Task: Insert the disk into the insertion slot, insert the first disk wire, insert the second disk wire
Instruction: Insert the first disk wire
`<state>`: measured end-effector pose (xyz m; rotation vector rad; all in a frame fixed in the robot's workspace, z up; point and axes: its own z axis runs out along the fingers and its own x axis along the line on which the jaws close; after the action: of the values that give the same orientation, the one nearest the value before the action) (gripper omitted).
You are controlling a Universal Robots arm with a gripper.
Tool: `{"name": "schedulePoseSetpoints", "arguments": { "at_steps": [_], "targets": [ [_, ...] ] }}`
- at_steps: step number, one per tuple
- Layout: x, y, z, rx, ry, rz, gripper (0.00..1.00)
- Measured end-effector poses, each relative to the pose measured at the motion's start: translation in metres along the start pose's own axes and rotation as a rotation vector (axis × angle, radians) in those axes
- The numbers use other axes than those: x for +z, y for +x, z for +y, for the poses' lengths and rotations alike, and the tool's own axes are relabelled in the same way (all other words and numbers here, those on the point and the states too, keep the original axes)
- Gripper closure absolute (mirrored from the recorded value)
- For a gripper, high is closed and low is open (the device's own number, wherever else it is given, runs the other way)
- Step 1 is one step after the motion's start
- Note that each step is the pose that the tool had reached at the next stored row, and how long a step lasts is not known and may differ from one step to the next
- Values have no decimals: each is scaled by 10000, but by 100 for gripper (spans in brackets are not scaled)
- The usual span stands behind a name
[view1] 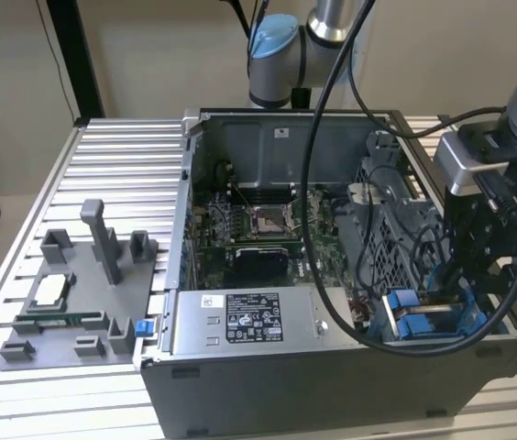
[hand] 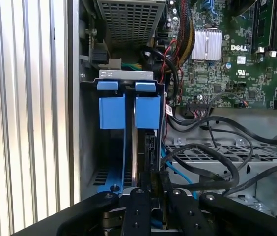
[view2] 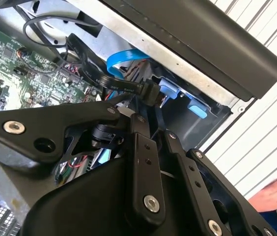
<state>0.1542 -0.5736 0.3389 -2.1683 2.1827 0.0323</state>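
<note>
In the exterior view my gripper (view1: 467, 291) reaches down into the open computer case, over the insertion slot (view1: 423, 321) with its blue rails. In the first wrist view the disk (hand: 137, 152) stands on edge in the slot (hand: 110, 147), its blue carrier tabs (hand: 148, 110) at the far end. The gripper (hand: 154, 191) sits right at the disk's near edge. A black flat disk wire (view2: 92, 69) ends in a black connector (view2: 150, 93) just beyond the fingertips. The gripper (view2: 153, 129) looks shut on that connector. A blue wire (view2: 124, 59) loops behind it.
The grey power-supply box (view1: 240, 321) lies along the case's front wall. A motherboard (hand: 236, 54) and loose black cables (hand: 212, 147) crowd the case beside the slot. A grey fixture plate (view1: 66, 293) rests on the slatted table. A person's hand (view2: 276, 194) is near the case.
</note>
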Motion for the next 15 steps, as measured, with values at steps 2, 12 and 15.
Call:
{"name": "schedulePoseSetpoints", "arguments": {
  "at_steps": [2, 12, 15],
  "targets": [
    [18, 2, 1, 7, 0, -7, 100],
    [101, 6, 4, 13, -1, 0, 100],
    [76, 5, 3, 15, 2, -14, 100]
  ]
}}
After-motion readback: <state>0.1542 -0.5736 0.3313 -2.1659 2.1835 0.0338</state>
